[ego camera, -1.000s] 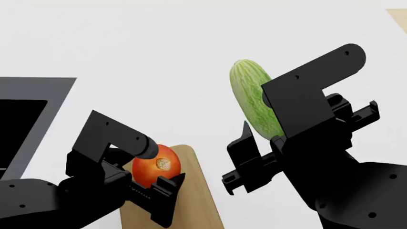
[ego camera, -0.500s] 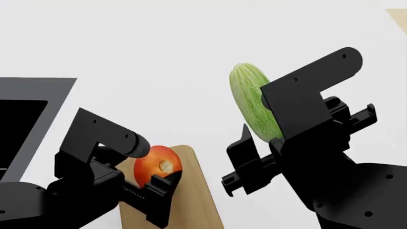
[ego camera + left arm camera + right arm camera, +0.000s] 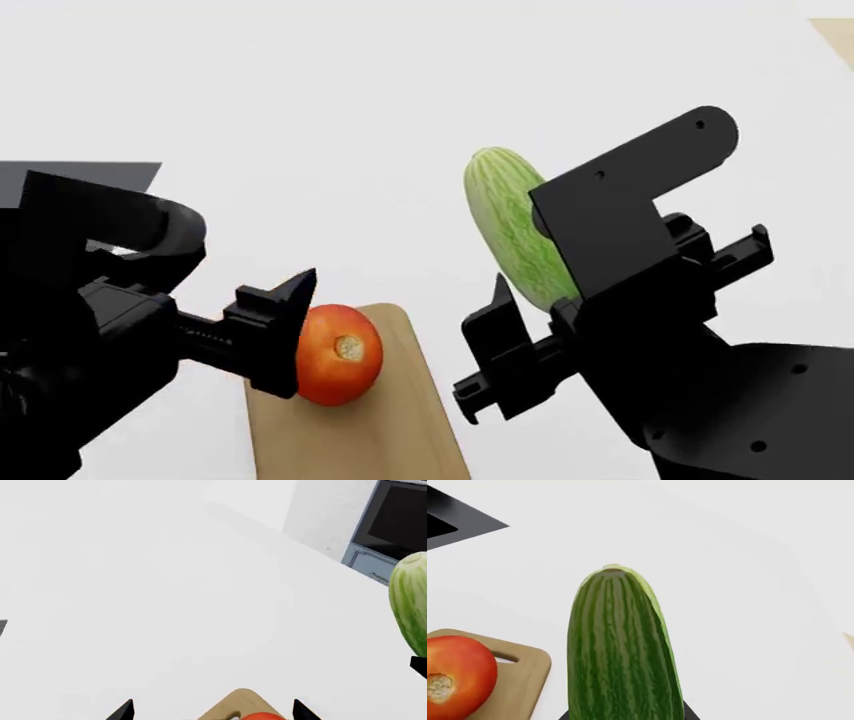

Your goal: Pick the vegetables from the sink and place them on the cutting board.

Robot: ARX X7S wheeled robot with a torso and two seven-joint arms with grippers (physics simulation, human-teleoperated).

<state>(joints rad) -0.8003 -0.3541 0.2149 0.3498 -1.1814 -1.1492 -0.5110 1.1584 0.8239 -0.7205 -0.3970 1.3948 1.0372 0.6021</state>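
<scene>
The red tomato (image 3: pixel 336 354) rests on the far end of the tan cutting board (image 3: pixel 360 430); it also shows in the right wrist view (image 3: pixel 457 677) and barely in the left wrist view (image 3: pixel 263 716). My left gripper (image 3: pixel 267 345) is open, and its fingertips (image 3: pixel 123 711) stand wide apart on either side of the tomato. One finger is close against the tomato's left side. My right gripper (image 3: pixel 554 320) is shut on the striped green cucumber (image 3: pixel 514 225), holding it tilted in the air to the right of the board (image 3: pixel 520 675). The cucumber fills the right wrist view (image 3: pixel 620 650).
A corner of the black sink (image 3: pixel 454 520) lies at the left, partly behind my left arm in the head view (image 3: pixel 120 175). White counter surrounds the board. A dark appliance with a blue-grey cabinet (image 3: pixel 390 530) stands beyond the counter. A tan corner (image 3: pixel 841 35) shows far right.
My left gripper has opened and drawn back to the left off the tomato, which stays on the board. My right gripper with the cucumber has shifted slightly left.
</scene>
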